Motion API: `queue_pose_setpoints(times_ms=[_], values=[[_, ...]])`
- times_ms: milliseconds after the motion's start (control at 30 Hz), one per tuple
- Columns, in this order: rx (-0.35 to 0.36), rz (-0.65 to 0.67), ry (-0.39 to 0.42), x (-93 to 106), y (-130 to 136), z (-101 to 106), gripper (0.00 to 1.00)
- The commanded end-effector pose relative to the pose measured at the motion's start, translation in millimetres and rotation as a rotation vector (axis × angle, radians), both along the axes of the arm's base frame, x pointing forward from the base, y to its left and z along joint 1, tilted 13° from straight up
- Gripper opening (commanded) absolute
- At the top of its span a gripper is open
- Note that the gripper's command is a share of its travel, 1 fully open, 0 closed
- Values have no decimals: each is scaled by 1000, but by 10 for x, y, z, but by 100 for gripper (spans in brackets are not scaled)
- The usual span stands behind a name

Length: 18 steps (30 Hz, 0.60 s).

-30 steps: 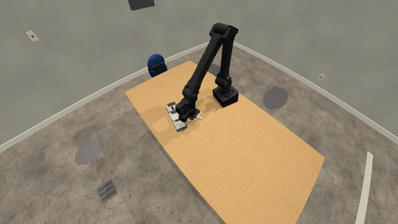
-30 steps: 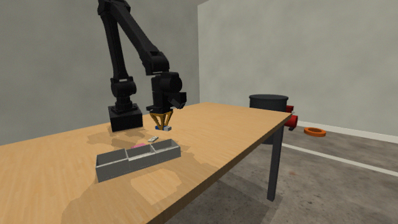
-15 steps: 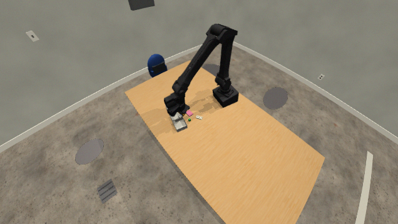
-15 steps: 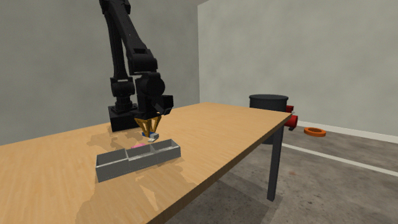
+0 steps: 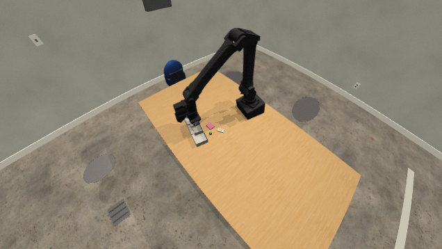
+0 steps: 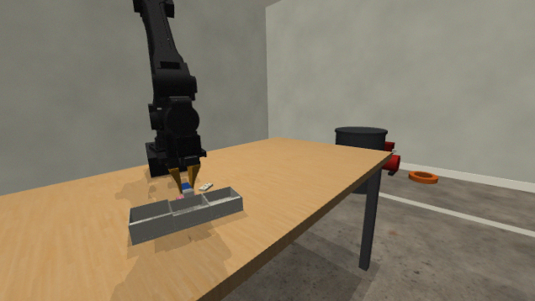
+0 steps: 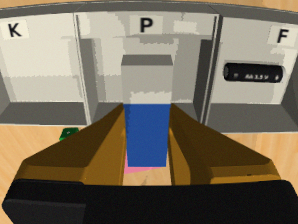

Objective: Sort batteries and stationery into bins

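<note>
Table [image 5: 278,181]: pale wood, matt grain. Bin tray [image 6: 185,219]: matt grey metal look. Gripper [image 7: 148,137]: matt black body, ochre fingers, clamping smooth blue-grey block [image 7: 147,132]. Battery [image 7: 253,72], 2 o'clock in wrist view: glossy black. Floor [image 5: 69,215]: rough mottled concrete.

Wooden table [image 5: 278,167]: bin row [image 5: 197,133], pink block [image 5: 210,125], green die [image 5: 210,133].

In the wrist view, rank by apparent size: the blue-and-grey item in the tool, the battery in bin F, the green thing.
1. Blue-and-grey item, though it is nearest the camera.
2. Battery.
3. Green thing, only partly visible.
</note>
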<state>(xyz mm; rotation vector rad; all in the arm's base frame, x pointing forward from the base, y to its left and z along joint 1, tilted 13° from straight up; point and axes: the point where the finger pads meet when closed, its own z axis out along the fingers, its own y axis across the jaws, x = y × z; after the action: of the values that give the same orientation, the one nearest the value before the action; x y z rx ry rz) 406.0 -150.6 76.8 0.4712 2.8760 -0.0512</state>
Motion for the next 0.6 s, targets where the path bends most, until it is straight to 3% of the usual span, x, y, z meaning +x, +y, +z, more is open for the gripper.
queue_pose_setpoints(times_ms=[0, 233, 567], values=[[27, -152, -34, 74, 40, 119, 18], [60, -278, -41, 63, 11, 118, 18], [133, -562, -60, 59, 11, 115, 18]])
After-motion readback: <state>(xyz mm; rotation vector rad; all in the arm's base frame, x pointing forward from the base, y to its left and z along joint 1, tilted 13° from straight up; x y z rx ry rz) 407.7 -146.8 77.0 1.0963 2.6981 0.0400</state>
